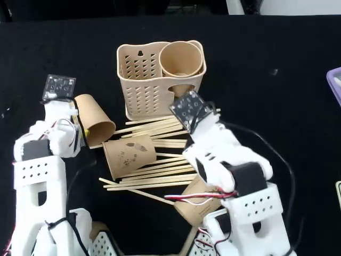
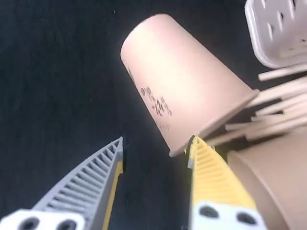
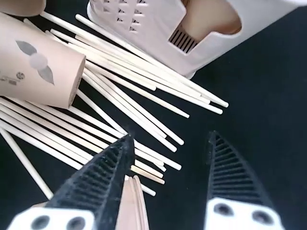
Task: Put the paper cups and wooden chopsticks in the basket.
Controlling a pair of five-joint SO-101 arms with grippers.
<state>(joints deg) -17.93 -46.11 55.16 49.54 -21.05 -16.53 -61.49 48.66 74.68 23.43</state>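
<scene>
The beige slotted basket (image 1: 141, 88) stands at the back centre with one paper cup (image 1: 181, 58) upright inside it. A plain cup (image 1: 96, 121) lies on its side left of the basket. My left gripper (image 2: 156, 148) is open just short of this cup (image 2: 182, 81), and its yellow finger (image 2: 211, 167) is at the cup's rim. A leaf-printed cup (image 1: 129, 154) lies among scattered wooden chopsticks (image 1: 160, 173). My right gripper (image 3: 170, 141) hangs open over the chopsticks (image 3: 129, 91) near the basket's front (image 3: 230, 43). A third loose cup (image 1: 196, 205) lies partly hidden beneath the right arm.
Black cloth covers the table (image 1: 277, 106). A purple object (image 1: 335, 85) sits at the far right edge. Open cloth lies to the right of the basket and behind it.
</scene>
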